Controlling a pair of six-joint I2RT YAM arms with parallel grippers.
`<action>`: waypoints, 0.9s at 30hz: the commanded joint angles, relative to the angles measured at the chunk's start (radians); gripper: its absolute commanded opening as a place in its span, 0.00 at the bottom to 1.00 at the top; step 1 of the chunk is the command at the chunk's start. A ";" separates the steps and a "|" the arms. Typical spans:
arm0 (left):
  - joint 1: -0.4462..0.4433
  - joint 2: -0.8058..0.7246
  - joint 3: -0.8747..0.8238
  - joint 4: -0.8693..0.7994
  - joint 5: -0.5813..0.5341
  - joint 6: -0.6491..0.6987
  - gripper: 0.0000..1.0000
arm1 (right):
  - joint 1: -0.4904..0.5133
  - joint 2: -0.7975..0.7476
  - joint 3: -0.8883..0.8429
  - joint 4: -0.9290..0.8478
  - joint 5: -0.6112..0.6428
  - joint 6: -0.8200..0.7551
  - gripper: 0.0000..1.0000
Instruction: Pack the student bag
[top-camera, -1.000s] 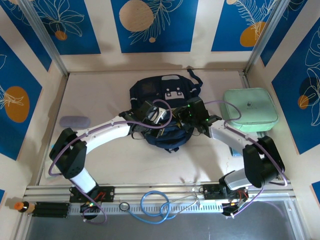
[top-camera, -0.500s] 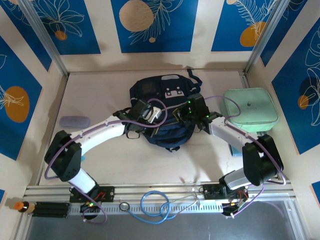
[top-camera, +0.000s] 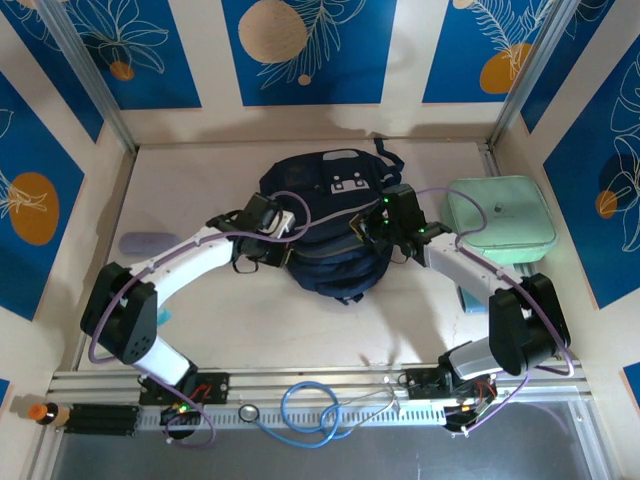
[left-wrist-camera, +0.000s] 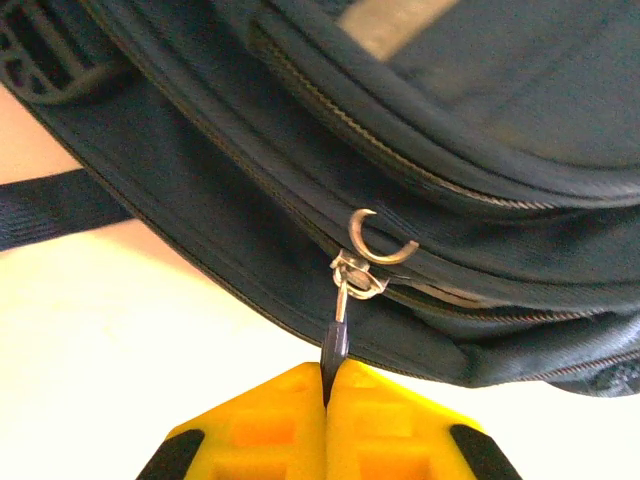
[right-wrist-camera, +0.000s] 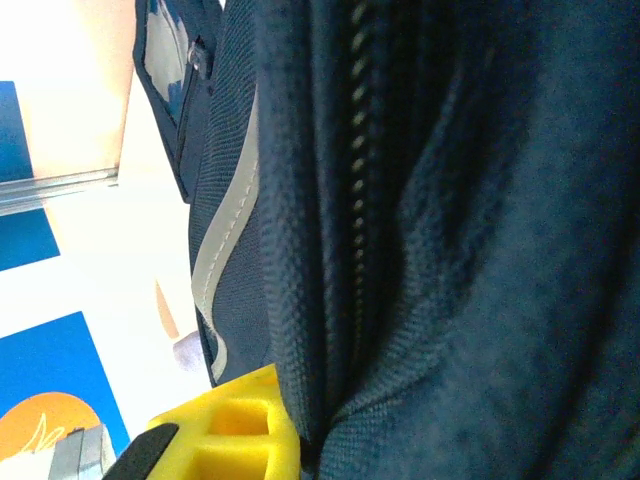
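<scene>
The bag (top-camera: 318, 178) lies in the middle of the bench (top-camera: 200, 320), a bit toward the back wall, with both arms reaching in at its near half, one from each side.

The left tool (left-wrist-camera: 327, 378) is at the bag's left flank. Its yellow fingers (left-wrist-camera: 265, 420) are pressed together, pinching the dark pull tab (left-wrist-camera: 335, 345) of a zip. The tab hangs from a metal slider (left-wrist-camera: 355, 275) with a small open ring (left-wrist-camera: 378, 243) hooked on it, and the zip line runs off along the navy cloth on both sides. A dark strap (left-wrist-camera: 50, 208) lies flat on the bench just beside the bag's edge.

The right tool (top-camera: 368, 230) is against the bag's right side. From its wrist I can see one yellow finger (right-wrist-camera: 235, 430) hard up against a fold of the cloth, while the other finger is hidden behind the fabric, so I cannot tell whether it is pinching the bag or just pressing on it. A closed zip (right-wrist-camera: 355, 150) runs up the cloth there, with a pale grey stripe (right-wrist-camera: 225, 240) curving next to it.

A mint-green case (top-camera: 500, 222) sits by the right wall, well apart from the bag, the right arm stretching between them. A small lilac thing (top-camera: 148, 243) lies far left.
</scene>
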 joint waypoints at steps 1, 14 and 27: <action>0.066 0.017 0.026 -0.050 -0.049 0.029 0.00 | -0.026 -0.053 0.037 -0.012 0.027 -0.041 0.00; 0.227 0.223 0.226 0.007 0.050 0.116 0.00 | -0.035 -0.032 0.026 0.022 -0.080 -0.069 0.00; 0.265 0.272 0.299 0.064 -0.059 0.002 0.36 | 0.007 0.050 0.044 0.055 -0.140 -0.071 0.00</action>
